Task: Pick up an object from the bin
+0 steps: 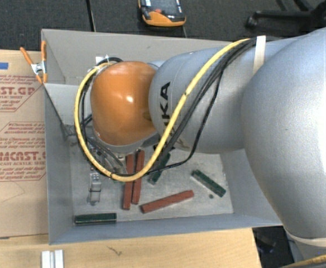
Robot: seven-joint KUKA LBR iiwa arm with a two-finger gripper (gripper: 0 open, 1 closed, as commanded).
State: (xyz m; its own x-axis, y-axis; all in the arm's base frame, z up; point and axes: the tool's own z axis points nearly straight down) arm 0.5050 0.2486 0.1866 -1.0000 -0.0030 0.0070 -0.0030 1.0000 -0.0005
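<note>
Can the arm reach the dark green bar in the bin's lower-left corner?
Probably yes: the dark green bar lies flat, alone, uncovered, though the bin wall close beside it may crowd the approach.

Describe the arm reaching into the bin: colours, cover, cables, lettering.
The arm has a bulky, rounded silver-grey casing with black lettering ending in KA near the wrist. A glossy orange dome cover caps the wrist. A yellow cable and thinner black cables run along the casing and loop round the cover; a white strap binds them higher up.
</note>
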